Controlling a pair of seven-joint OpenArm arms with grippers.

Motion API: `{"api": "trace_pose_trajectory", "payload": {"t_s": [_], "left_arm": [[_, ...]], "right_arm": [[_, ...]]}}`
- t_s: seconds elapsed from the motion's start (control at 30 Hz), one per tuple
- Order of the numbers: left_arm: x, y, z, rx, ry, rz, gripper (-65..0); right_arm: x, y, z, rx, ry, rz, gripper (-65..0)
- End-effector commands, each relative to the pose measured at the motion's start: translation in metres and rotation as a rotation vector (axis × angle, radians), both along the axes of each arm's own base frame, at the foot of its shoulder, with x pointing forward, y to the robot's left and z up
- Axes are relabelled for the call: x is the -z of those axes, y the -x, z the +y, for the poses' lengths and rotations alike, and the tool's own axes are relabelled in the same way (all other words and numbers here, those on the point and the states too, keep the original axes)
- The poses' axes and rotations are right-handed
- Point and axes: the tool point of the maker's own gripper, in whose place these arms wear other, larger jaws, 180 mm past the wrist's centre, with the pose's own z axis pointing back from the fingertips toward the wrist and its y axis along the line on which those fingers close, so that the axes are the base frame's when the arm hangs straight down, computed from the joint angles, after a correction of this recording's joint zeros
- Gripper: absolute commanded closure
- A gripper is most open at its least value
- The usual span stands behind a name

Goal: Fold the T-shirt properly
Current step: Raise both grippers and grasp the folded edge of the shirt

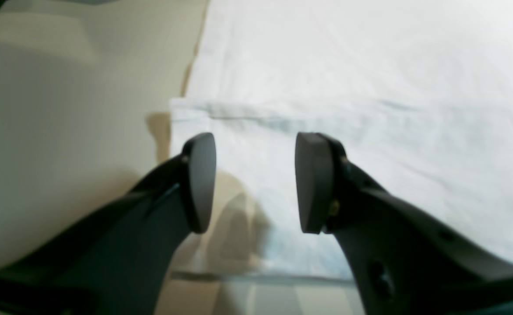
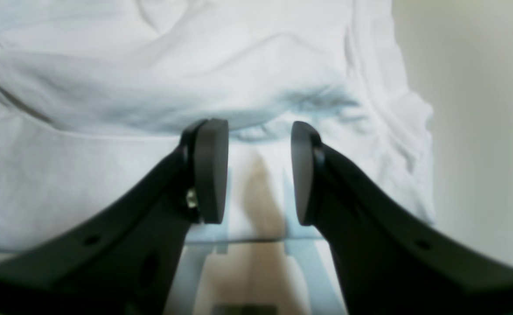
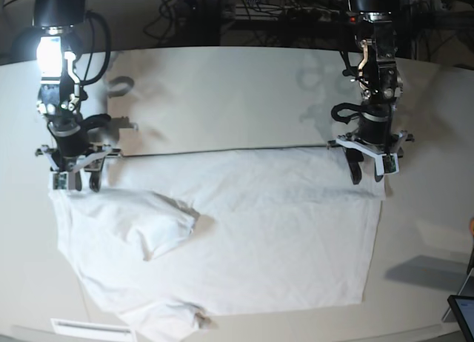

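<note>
White T-shirt spread flat across the middle of the off-white table, far edge running straight with a thin dark line of shadow along it. Near side less tidy: one sleeve folded over onto the body at base-view left, another bunched lump at the near edge.

Left gripper poised over the shirt's far corner on base-view right, jaws parted with clear daylight between the pads, nothing pinched. Below it, a folded-over hem band crossing the wrist view, cloth edge dropping off to bare table on that view's left. Contact with the fabric not possible to confirm.

Right gripper at the opposite far corner, jaws likewise apart and empty. Rumpled cloth ahead of the pads, a curved seam at wrist-view left, shirt edge falling away to bare table on the right.

Broad bare tabletop beyond the shirt's far edge, between the two arms. Narrower strips of table outside each shirt edge. Corner of a dark tablet at the near right of the base view, well apart from the shirt.
</note>
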Motion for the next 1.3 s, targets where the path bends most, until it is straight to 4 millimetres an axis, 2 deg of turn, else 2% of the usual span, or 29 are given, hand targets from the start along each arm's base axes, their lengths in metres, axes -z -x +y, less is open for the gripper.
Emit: {"api": "trace_pose_trajectory", "payload": {"t_s": [0.0,0.1,0.23,0.4,0.6,0.8,1.0,1.27], "left_arm": [[-0.015,-0.009,0.003,0.001,0.005,-0.034,-29.7],[-0.012,-0.011,0.003,-0.006,0.044,-0.005,-29.7],[-0.014,-0.012,0.004,-0.003,0.026,-0.006,-29.7],[-0.010,-0.016,0.005,-0.006,0.017,0.005,-30.6],[-0.010,-0.016,0.006,-0.008,0.017,0.005,-49.9],[0.002,-0.014,0.009,-0.021,0.026,0.036,-43.2],[0.042,-0.008,0.009,-0.040,0.062,0.221,-42.8],[0.040,0.014,0.013,-0.029,0.030,0.229,-42.8]], "right_arm": [[-0.019,-0.010,0.002,-0.026,0.004,-0.066,-22.5],[-0.022,-0.015,0.001,-0.030,0.003,-0.064,-23.1],[-0.017,-0.017,0.000,-0.028,0.005,-0.010,-29.3],[-0.024,-0.026,0.000,-0.026,0.006,-0.027,-29.3],[-0.008,-0.028,-0.006,-0.011,0.001,0.014,-29.3],[0.006,-0.024,-0.009,-0.002,-0.003,0.050,-29.3],[0.029,-0.018,-0.015,0.017,-0.011,0.116,-29.3],[0.053,0.010,-0.015,0.020,-0.011,0.184,-29.7]]}}
